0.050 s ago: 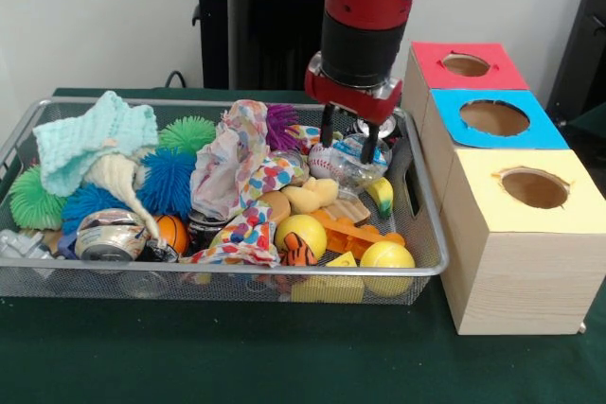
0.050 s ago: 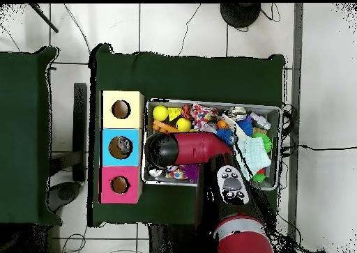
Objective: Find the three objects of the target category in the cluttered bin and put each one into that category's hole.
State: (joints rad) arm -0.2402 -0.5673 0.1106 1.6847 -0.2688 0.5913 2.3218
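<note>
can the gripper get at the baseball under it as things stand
Probably yes. The gripper hangs open just above the baseball at the wire bin's right end, and nothing lies over the ball's top.

No readable text, brand, number or sign in either view. The can (image 1: pixel 108 235) at 8 o'clock in the wire bin (image 1: pixel 428 262) carries label print, too blurred to read. The three wooden boxes (image 1: pixel 516 234) bear no lettering.
</note>
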